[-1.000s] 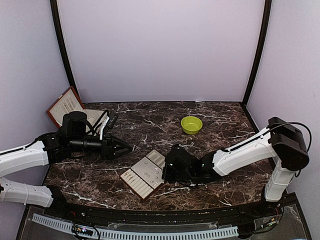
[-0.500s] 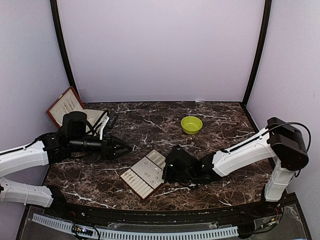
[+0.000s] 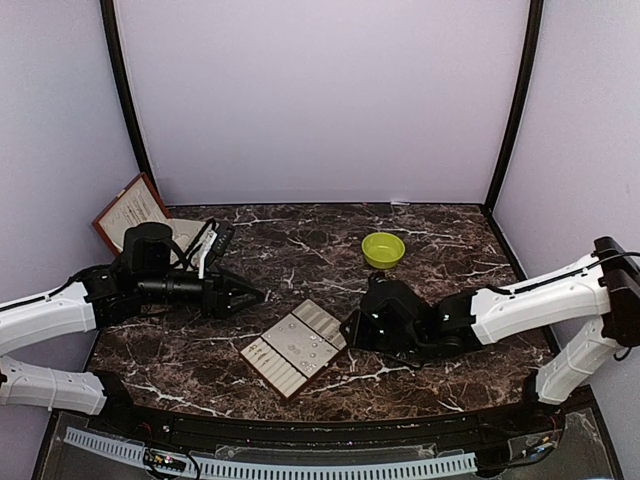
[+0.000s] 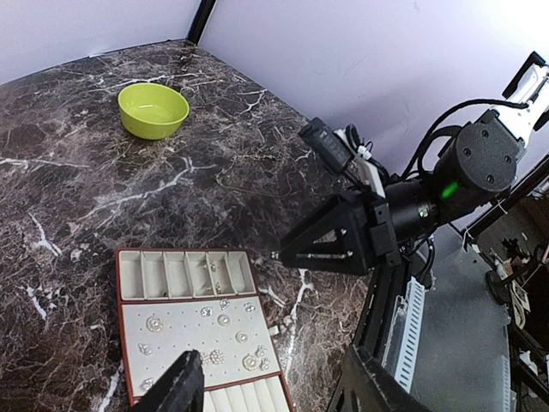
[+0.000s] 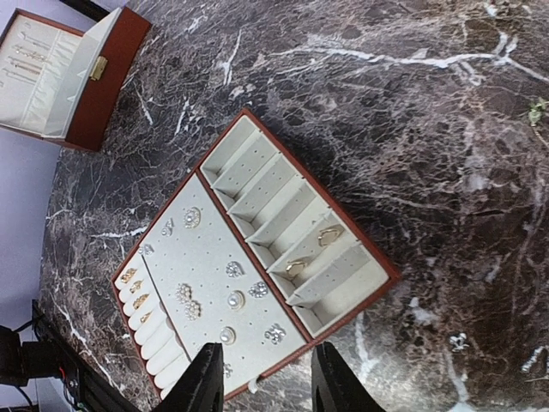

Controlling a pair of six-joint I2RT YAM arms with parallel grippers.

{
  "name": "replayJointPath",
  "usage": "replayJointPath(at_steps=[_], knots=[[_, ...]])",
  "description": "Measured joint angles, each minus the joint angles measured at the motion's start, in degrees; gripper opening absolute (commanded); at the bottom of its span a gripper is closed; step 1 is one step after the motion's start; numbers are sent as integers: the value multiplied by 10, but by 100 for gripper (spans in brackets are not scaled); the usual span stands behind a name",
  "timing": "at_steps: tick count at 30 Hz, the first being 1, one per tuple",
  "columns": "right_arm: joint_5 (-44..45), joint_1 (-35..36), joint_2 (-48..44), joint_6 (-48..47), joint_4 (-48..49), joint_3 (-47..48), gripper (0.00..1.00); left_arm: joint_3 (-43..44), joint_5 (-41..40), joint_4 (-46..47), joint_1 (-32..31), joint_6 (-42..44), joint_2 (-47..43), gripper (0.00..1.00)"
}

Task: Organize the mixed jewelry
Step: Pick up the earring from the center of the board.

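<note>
Tiny mixed jewelry seated in the tray, at 6 o'clock on the table.
Likely light, slippery, easy to bend: pinch each stud softly by its edge. Faces up; too tiny to show a long axis. Released and empty: right fingers at 3 o'clock of tray, left fingers at 9 o'clock.

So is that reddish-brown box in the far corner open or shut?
Open. The box has its lid swung back, and its cream lining shows plainly in the right wrist and top views.
</note>
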Motion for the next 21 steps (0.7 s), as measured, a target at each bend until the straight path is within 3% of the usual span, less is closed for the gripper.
replayJointPath(at_steps=[5,10,15,21], knots=[[9,-21,-56,2,-41,-46,37,17,-3,-12,0,16,8,58],[11,-38,-83,15,-68,-104,30,73,-3,-30,0,30,40,58],[5,-40,-73,23,-75,-120,22,118,-12,-31,0,49,68,57],[-2,-40,-28,18,-70,-115,22,120,-49,-36,0,79,70,57]])
